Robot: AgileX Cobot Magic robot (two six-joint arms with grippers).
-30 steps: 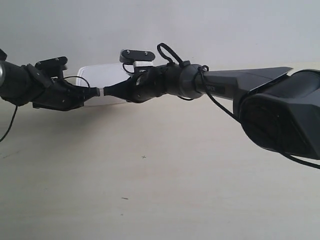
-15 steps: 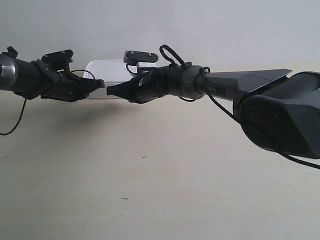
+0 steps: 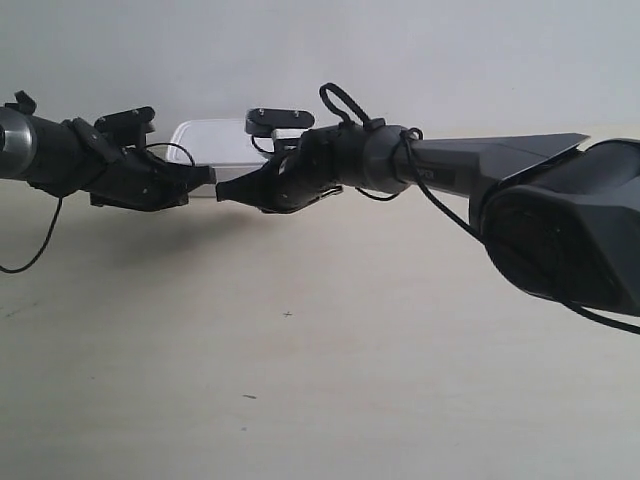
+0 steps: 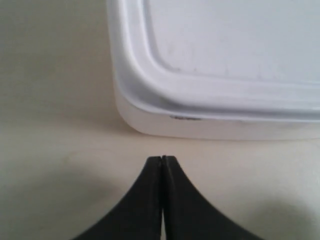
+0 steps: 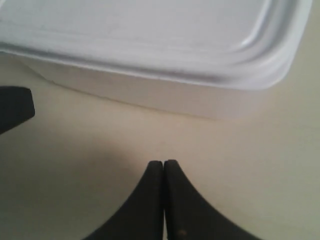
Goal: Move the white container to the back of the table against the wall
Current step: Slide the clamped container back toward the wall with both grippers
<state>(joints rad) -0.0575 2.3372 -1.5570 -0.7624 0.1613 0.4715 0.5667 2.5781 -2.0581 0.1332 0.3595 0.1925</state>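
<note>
The white container (image 3: 215,140) lies at the back of the table (image 3: 300,380), at the foot of the wall (image 3: 420,50), lid on. Both arms reach in towards its front and partly hide it. My left gripper (image 3: 208,176) is shut and empty, with its tips a short way off the container's front side near a rounded corner (image 4: 130,107). My right gripper (image 3: 222,190) is shut on nothing too, pointing at the front side of the container (image 5: 150,40) with bare table between. The two tips nearly meet. The left gripper's tip (image 5: 15,107) shows in the right wrist view.
The right arm's bulky black casing (image 3: 560,240) fills the exterior view's right side. Loose black cables (image 3: 440,215) hang from both arms. The table carries a few tiny dark specks (image 3: 288,314).
Over the last second the container has slid back towards the wall, pushed by both shut grippers. Now both tips stand slightly off its front side and sit a little lower.
</note>
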